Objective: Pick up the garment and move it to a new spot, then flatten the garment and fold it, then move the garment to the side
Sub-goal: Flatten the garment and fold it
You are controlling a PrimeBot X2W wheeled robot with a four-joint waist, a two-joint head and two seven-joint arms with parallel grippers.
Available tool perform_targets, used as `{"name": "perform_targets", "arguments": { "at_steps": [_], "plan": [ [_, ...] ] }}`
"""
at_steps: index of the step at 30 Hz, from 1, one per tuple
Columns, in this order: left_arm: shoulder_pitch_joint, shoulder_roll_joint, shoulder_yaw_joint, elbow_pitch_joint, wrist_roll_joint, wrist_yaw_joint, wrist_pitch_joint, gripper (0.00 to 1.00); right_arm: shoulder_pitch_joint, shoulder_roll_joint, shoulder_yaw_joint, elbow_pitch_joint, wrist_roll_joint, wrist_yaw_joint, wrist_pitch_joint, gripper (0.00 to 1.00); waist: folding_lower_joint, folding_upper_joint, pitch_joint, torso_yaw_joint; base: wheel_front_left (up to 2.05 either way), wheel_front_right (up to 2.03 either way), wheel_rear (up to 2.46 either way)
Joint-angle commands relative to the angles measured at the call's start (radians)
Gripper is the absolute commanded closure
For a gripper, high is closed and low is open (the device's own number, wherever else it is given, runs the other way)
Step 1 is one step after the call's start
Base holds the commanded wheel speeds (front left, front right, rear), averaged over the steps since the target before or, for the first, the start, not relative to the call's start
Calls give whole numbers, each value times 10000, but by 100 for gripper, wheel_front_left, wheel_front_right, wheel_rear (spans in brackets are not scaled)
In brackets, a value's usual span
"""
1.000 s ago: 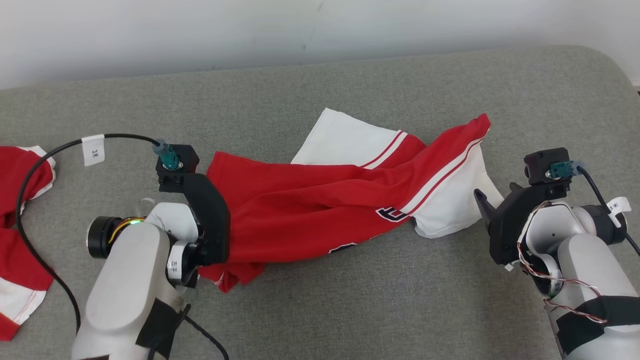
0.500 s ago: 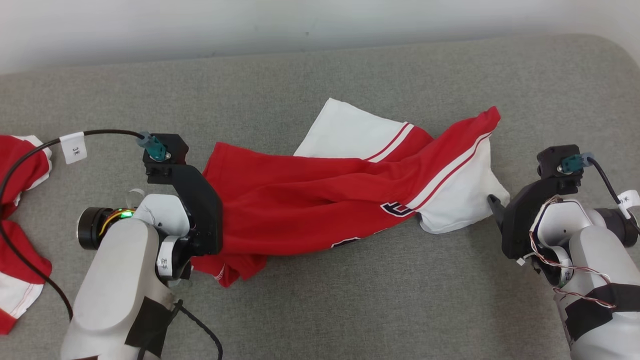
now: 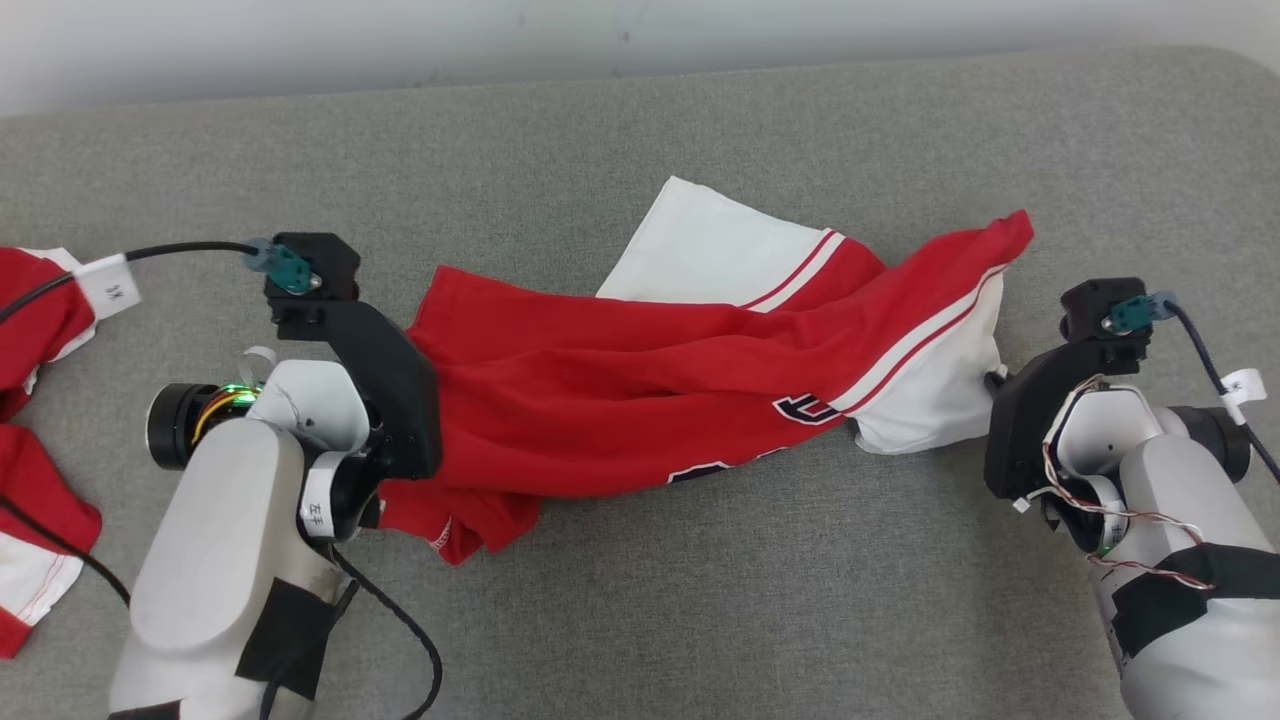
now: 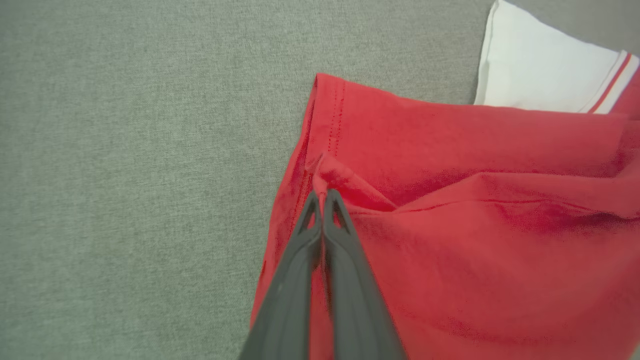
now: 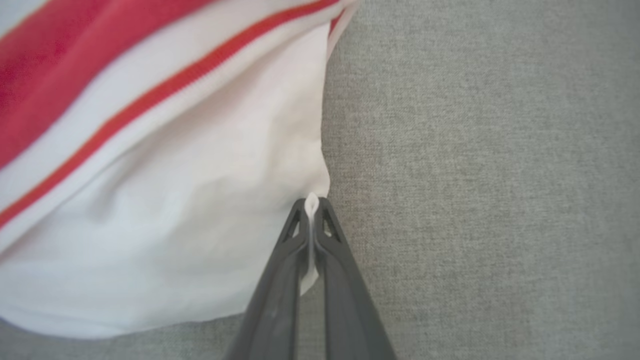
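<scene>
Stretched and crumpled across the middle of the grey cushion (image 3: 700,620): a red and white shirt (image 3: 640,400). Pinched tight on its red hem, toward the cushion's left side: the left gripper (image 4: 321,195). Clamped on a white edge, toward the cushion's right side: the right gripper (image 5: 311,202). At the cushion's far left edge, more red cloth (image 3: 40,330), possibly another shirt.

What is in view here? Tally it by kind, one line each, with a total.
Garments: 2, the red-and-white garment stretched between the arms, and a second red-and-white garment at the left edge
Grippers: 2, left gripper and right gripper, both with jaws shut on the stretched one
White cable tags: 2
Total: 6
</scene>
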State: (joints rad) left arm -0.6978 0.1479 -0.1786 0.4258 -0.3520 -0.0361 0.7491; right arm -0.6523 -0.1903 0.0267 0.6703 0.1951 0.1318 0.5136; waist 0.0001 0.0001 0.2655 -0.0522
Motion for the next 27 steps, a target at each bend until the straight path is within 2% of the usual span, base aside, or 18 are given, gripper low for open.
{"name": "perform_targets", "arguments": {
  "at_steps": [1,7,13,17,20,22,27],
  "plan": [
    [-135,-1,79,-49,-79,-24,-106,100,-19,-53,-60,-9,27,-21,-40,100,-1,-1,-41,-3,0,0,0],
    [-405,-402,1086,-238,-1557,-272,-829,100,-230,106,-307,-835,402,-21,-169,100,-1,-1,-337,-120,0,0,0],
    [-1111,-338,2262,-659,-2988,-416,-1031,100,-561,438,-696,-2390,1716,-21,-124,100,-1,-1,-565,-287,0,0,0],
    [-1677,-315,2951,-1020,-3654,-346,-1304,100,-1025,731,-1036,-3323,2720,-21,-61,100,-1,-1,-555,-368,0,0,0],
    [-2110,-267,3252,-1227,-3870,-235,-1425,100,-1599,943,-1360,-3654,3299,-21,-129,100,-1,-1,-388,-441,0,0,0],
    [-2479,-145,3389,-1346,-3673,-6,-1677,100,-2079,1002,-1479,-3759,3380,-21,-230,100,-1,-1,-157,-454,0,0,0],
    [-3714,37,3504,-1274,-3183,57,-2997,100,-3800,1256,-2079,-3361,3707,-21,-920,100,-1,-1,662,-459,0,0,0]
  ]
}}
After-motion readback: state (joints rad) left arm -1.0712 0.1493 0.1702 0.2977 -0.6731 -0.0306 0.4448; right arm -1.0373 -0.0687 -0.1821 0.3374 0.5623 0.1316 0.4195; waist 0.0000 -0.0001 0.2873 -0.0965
